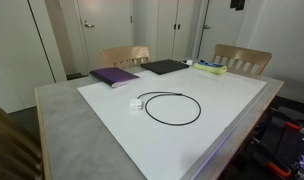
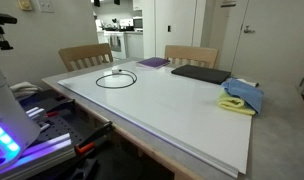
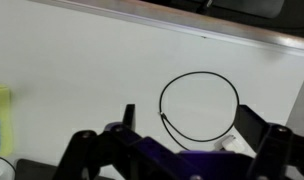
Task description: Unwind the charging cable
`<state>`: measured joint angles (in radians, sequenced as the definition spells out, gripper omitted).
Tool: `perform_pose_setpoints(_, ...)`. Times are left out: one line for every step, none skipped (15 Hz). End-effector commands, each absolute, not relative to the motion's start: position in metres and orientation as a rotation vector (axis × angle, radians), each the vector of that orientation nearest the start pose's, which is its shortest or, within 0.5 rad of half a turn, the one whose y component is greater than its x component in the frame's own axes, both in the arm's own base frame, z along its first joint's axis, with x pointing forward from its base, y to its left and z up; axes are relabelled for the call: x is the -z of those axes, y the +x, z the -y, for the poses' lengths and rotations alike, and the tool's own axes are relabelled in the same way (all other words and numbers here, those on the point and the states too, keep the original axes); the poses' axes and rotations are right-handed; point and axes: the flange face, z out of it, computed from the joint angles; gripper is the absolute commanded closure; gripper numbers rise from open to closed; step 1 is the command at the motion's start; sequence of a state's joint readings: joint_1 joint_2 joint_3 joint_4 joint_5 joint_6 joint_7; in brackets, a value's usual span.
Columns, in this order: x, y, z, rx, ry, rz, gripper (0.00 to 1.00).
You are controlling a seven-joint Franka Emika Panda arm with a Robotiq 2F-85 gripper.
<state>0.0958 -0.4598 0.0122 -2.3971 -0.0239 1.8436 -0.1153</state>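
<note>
Far left on the white board [image 1: 227, 100] lies a purple book [image 1: 114, 76], and next along comes the white plug block [image 1: 136, 102], sitting right at the left edge of the charging cable [image 1: 173, 108], which is wound in one neat loop near the board's middle. Beyond it rests a black folder [image 1: 165, 67], then a yellow-and-blue cloth [image 1: 210, 68] at the far edge. In the wrist view the gripper [image 3: 187, 115] hangs above the coil, jaws spread wide, holding nothing
</note>
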Motion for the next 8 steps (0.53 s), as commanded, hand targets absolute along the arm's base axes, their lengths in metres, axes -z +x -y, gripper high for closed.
perform_pose_setpoints(-0.464,0.406,-0.054,-0.043,-3.111,0.183,0.00)
perform_pose_setpoints(-0.462,0.407,-0.057,-0.001,-3.097,0.126,0.00)
perform_pose_setpoints(-0.460,0.408,-0.059,0.032,-3.092,0.085,0.00)
perform_pose_setpoints(-0.458,0.409,-0.062,0.070,-3.090,0.047,0.00)
perform_pose_setpoints(-0.454,0.410,-0.066,0.120,-3.096,0.003,0.00)
perform_pose_setpoints(-0.450,0.412,-0.069,0.153,-3.106,-0.022,0.00)
perform_pose_setpoints(-0.447,0.413,-0.072,0.177,-3.109,-0.047,0.00)
perform_pose_setpoints(-0.442,0.414,-0.074,0.192,-3.112,-0.068,0.00)
